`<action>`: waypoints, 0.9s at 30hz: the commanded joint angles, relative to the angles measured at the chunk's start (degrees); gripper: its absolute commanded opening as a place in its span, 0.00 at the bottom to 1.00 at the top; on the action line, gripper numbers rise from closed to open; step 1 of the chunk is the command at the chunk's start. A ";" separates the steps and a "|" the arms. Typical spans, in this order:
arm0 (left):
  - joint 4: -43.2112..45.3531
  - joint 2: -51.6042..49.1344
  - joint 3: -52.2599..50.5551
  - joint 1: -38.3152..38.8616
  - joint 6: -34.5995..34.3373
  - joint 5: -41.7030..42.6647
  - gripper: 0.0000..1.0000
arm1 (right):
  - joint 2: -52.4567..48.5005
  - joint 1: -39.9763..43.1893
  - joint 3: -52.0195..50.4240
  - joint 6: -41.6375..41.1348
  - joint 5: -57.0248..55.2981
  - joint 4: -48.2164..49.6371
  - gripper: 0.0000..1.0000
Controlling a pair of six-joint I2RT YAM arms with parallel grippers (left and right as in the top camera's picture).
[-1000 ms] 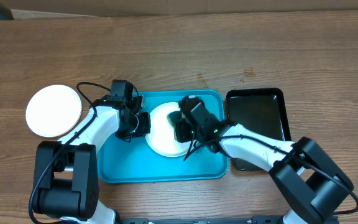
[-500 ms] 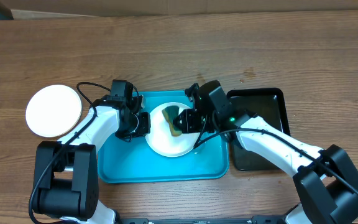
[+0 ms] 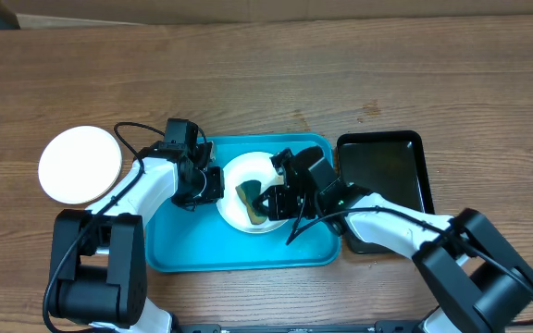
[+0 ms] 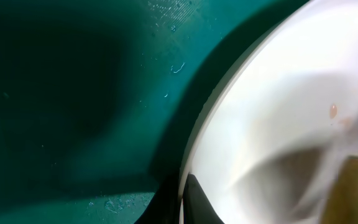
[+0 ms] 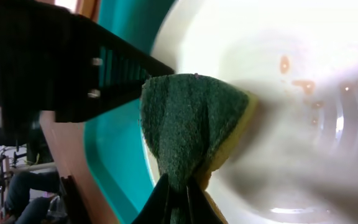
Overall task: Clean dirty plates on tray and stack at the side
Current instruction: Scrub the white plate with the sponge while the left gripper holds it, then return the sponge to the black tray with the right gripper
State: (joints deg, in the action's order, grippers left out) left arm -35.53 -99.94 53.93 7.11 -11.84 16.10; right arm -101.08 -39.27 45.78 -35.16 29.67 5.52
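A white plate [image 3: 234, 180] with small reddish-brown smears [image 5: 300, 84] lies on the turquoise tray [image 3: 183, 245]. My left gripper [image 3: 213, 183] is shut on the plate's left rim [image 4: 194, 149]. My right gripper [image 3: 268, 202] is shut on a green and yellow sponge [image 3: 250, 198] and presses it onto the plate's middle; the sponge is in the middle of the right wrist view [image 5: 191, 121]. A second white plate [image 3: 80, 165] lies on the table to the left of the tray. A third plate is not in view.
A smaller glossy black tray [image 3: 382, 176] sits right of the turquoise tray, under my right arm. Wooden table [image 3: 276, 83] extends behind; a cardboard edge [image 3: 248, 9] runs along the back.
My right gripper with the sponge has swept across the plate, first toward the upper right, then back down and left to the middle. The left gripper has stayed on the rim.
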 commanded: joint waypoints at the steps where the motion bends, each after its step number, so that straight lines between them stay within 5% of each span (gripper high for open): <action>1: -0.37 -2.05 -1.70 0.46 0.04 -1.44 0.04 | -3.13 -0.22 -0.50 0.07 -0.02 1.92 0.04; 19: -0.39 -2.05 -1.70 0.46 0.07 -1.66 0.04 | -3.39 9.07 -0.37 3.89 -0.94 2.73 0.04; 27: -0.42 -2.05 -1.70 0.44 0.07 -3.23 0.04 | 10.69 11.10 0.07 4.09 -4.13 -3.69 0.04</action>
State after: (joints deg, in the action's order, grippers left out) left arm -35.53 -99.94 53.93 7.11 -11.84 16.05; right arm -99.55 -29.82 45.54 -31.81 28.60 3.53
